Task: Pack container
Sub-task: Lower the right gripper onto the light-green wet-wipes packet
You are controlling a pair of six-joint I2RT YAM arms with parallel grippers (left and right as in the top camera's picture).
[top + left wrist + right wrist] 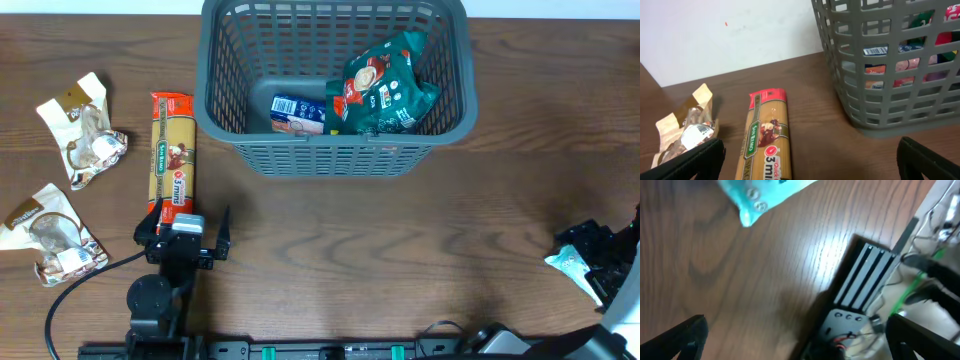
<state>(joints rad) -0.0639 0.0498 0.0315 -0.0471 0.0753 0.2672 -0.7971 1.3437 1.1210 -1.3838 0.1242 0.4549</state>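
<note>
Overhead view: the container (335, 158) sits at the far middle of the surface (400, 250). It is a dark grey plastic basket with rounded corners, slotted lattice walls and a thick rim. Inside it are a glossy green pouch (388, 85), puffed and leaning toward the right wall, and a small blue-and-white carton (298, 113) lying flat on the solid floor. Judgement: packing is partly done, with loose items left outside.

Left side: a long, flat spaghetti packet (171, 150) in clear film with a red end lies lengthwise. Its near end is just in front of my left end effector (187, 228), whose jaws stand wide apart and hold nothing. In the left wrist view the packet runs up between the two dark fingertips (690, 162), but they point nearly level, well above the table, so I do not read this as lined up for a grasp across its narrow width. With stiff contents and slippery film, it should lift as one rigid bar but may pivot if pinched near the end.

Two crumpled foil snack wrappers (82, 130) lie further left, well apart from the basket. They look irregular, crinkly and light.

Right side: my right end effector (603, 262) is at the near right edge, jaws wide apart and empty. A teal packet (568, 263) lies beside it. The right wrist view is blurred and shows only a sealed corner, so I cannot tell whether they touch.
</note>
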